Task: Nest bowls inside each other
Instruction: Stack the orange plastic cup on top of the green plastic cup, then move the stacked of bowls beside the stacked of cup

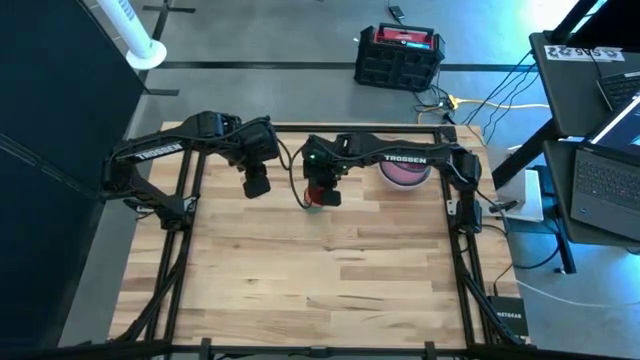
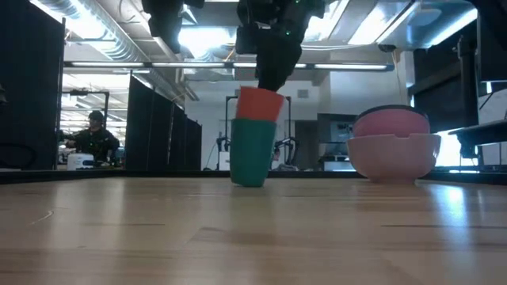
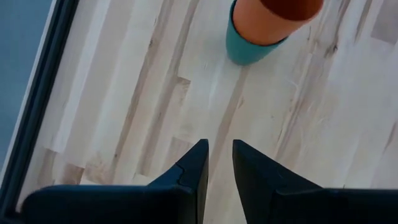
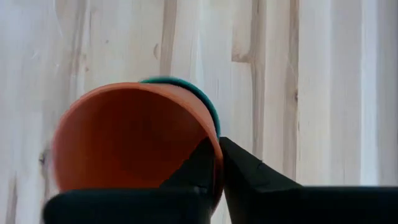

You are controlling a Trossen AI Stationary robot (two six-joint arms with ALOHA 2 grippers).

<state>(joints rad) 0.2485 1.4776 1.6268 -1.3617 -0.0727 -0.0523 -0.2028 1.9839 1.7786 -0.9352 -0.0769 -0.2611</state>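
A tall, cup-like orange-red bowl (image 2: 260,104) sits tilted inside a teal bowl (image 2: 252,150), whose base rests on the table at the far middle. My right gripper (image 4: 217,155) comes down on them from above and is shut on the orange-red bowl (image 4: 124,137). To their left, my left gripper (image 3: 219,149) hangs above bare wood, with a narrow gap between its fingers and nothing in it. At the far right, a pink bowl (image 2: 390,123) rests upright in a pale pink bowl (image 2: 394,154). My right gripper pinches the orange-red bowl's rim (image 4: 214,146), one finger inside the bowl and one outside. The fingers slant steeply down from above. The bowl is tilted and its lower part is inside the teal bowl (image 4: 202,93), which stands on the table.
The pink bowls (image 1: 405,172) lie under my right arm near the far right corner. The near half of the table (image 1: 320,290) is bare wood. Beyond the table, a black crate (image 1: 398,55) stands on the floor. A person (image 2: 95,134) sits far off in the room.
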